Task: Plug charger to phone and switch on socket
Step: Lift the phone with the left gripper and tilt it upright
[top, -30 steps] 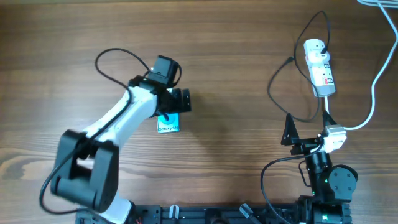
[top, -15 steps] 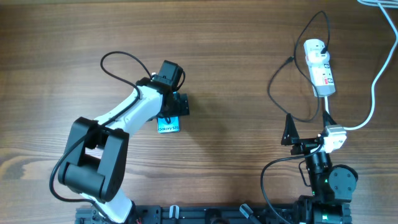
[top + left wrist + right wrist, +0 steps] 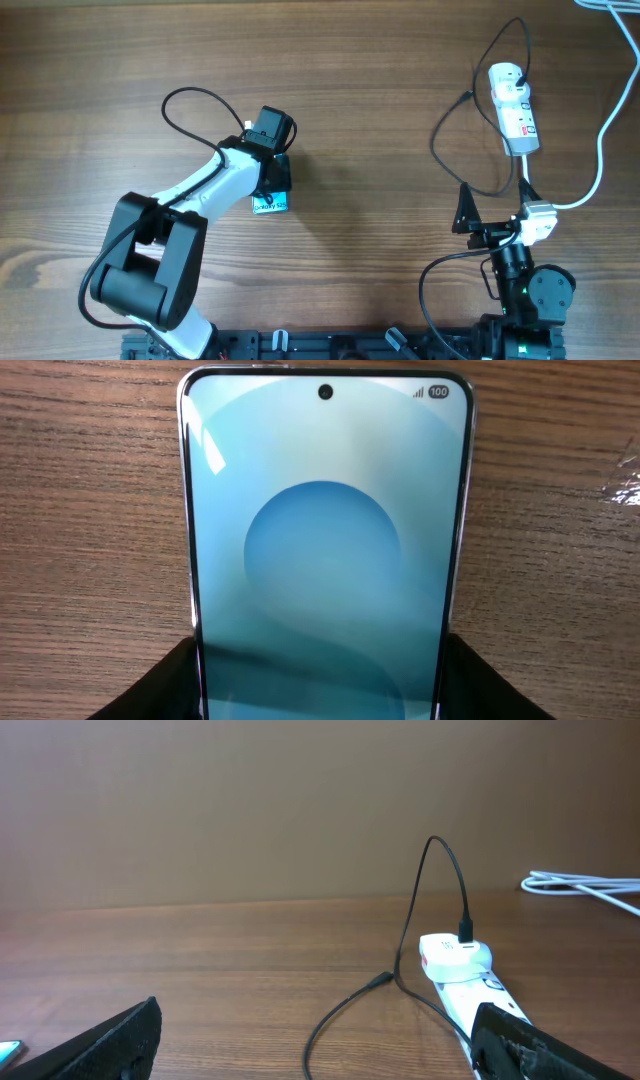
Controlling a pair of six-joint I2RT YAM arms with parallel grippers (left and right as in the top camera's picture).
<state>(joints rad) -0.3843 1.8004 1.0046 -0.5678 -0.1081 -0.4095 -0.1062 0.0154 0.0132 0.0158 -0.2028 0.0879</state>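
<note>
Both left jaws flank the flat cyan-screened smartphone point(image 3: 325, 550) at its long edges; clamped or not, I cannot tell. Right jaws gape apart. Likely slick, fragile glass: hold those edges.

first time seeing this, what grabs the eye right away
The phone, its bright cyan screen filling the left wrist view, with the left tool right over it at table centre-left. Next, the white socket at the upper right of the overhead view, with the black charger looping off it.
</note>
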